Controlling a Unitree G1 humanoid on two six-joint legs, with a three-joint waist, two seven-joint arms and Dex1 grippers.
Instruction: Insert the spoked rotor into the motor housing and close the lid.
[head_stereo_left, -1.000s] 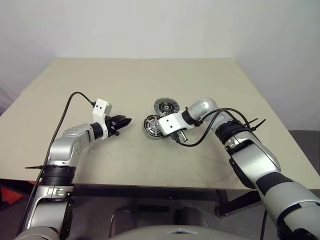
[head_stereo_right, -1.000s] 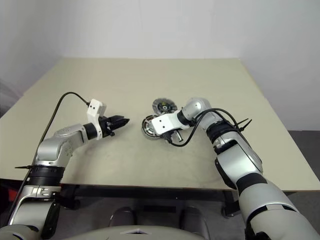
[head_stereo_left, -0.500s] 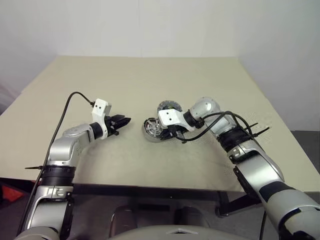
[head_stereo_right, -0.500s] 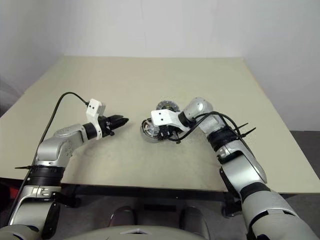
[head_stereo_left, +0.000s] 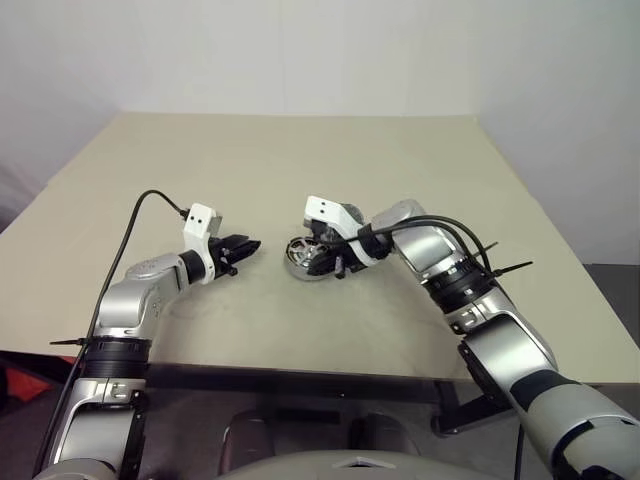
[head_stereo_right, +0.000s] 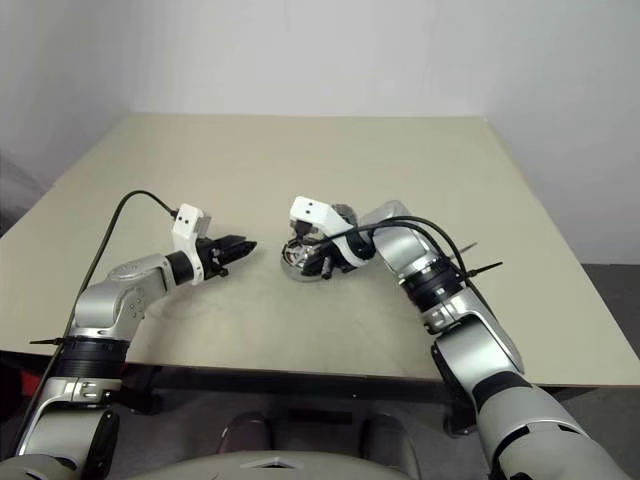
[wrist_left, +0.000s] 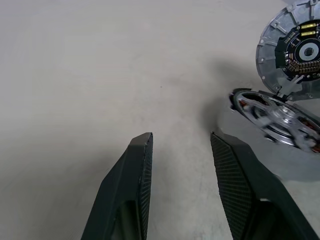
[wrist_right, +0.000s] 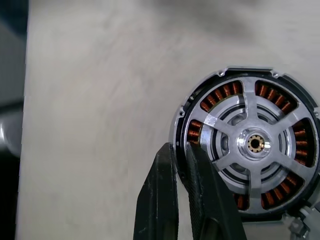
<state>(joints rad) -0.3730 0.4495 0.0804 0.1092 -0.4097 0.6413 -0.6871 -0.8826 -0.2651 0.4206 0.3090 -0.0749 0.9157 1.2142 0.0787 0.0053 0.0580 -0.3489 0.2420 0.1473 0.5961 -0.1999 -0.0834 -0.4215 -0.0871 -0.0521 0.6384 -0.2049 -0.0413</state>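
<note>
spoked rotor sits seated inside motor housing, lid beside it.

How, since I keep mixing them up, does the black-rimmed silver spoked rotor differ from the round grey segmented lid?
The black-rimmed silver spoked rotor has open gaps between its spokes, showing copper windings. The round grey segmented lid has a closed dark centre with yellow marks. The rotor sits in the silver motor housing, while the lid is outside it. The right gripper is at the rotor's rim, not the lid's. Both are round metal discs.
</note>
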